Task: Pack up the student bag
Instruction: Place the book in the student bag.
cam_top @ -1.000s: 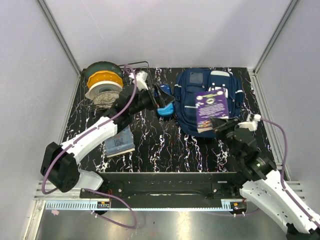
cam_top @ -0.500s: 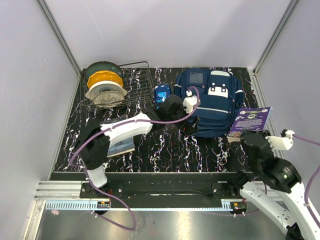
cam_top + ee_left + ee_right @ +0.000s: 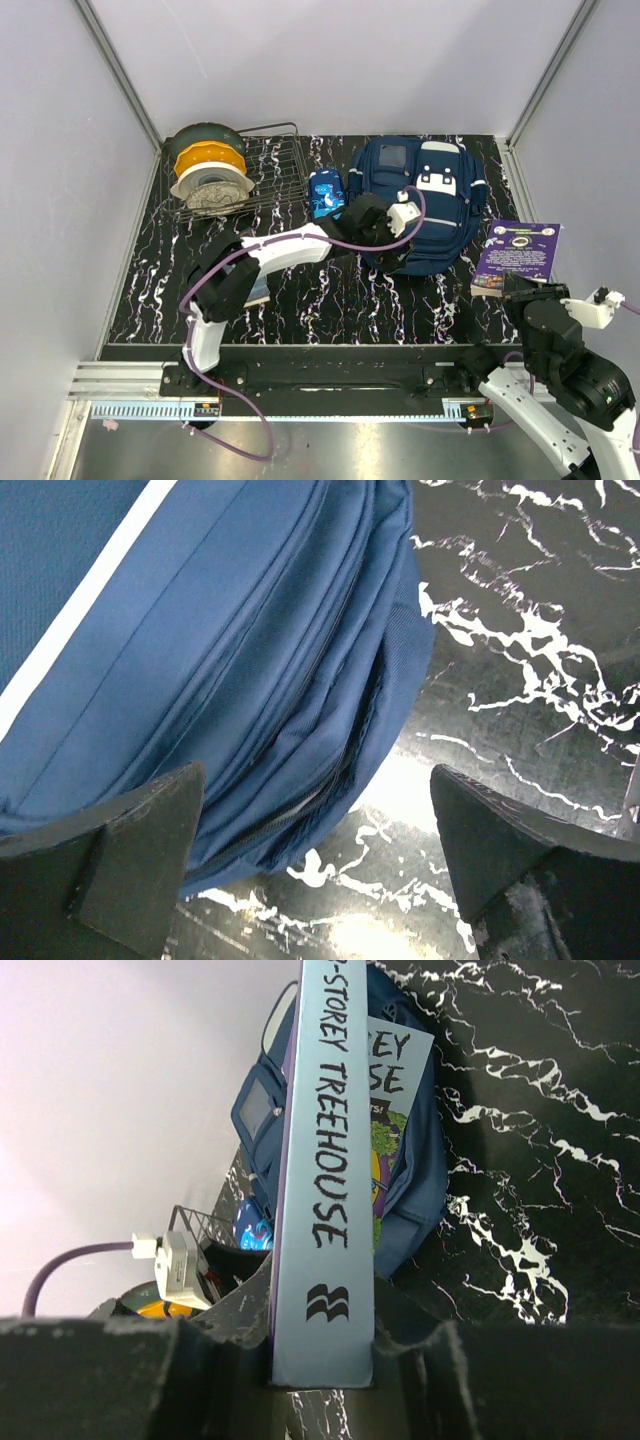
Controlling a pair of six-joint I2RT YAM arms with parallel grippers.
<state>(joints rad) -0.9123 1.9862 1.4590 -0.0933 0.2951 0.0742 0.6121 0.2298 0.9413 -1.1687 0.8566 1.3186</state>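
The student bag (image 3: 425, 200), navy with white stripes, lies flat at the back right of the table. My left gripper (image 3: 378, 236) hangs open over its near left edge. In the left wrist view both fingers (image 3: 130, 850) straddle the bag's zippered side seam (image 3: 300, 780), holding nothing. My right gripper (image 3: 520, 285) is shut on a purple book (image 3: 518, 256), held just right of the bag. The right wrist view shows the book's pale spine (image 3: 320, 1160) clamped between the jaws, with the bag (image 3: 415, 1190) behind it.
A small glossy blue pencil case (image 3: 325, 192) lies left of the bag. A wire rack (image 3: 270, 165) with plates and bowls stands at the back left. Another book (image 3: 250, 288) lies under the left arm. Walls close in on both sides.
My left arm swung right from the pencil case to the bag's near left edge. My right gripper carried the purple book from over the bag to its right side.
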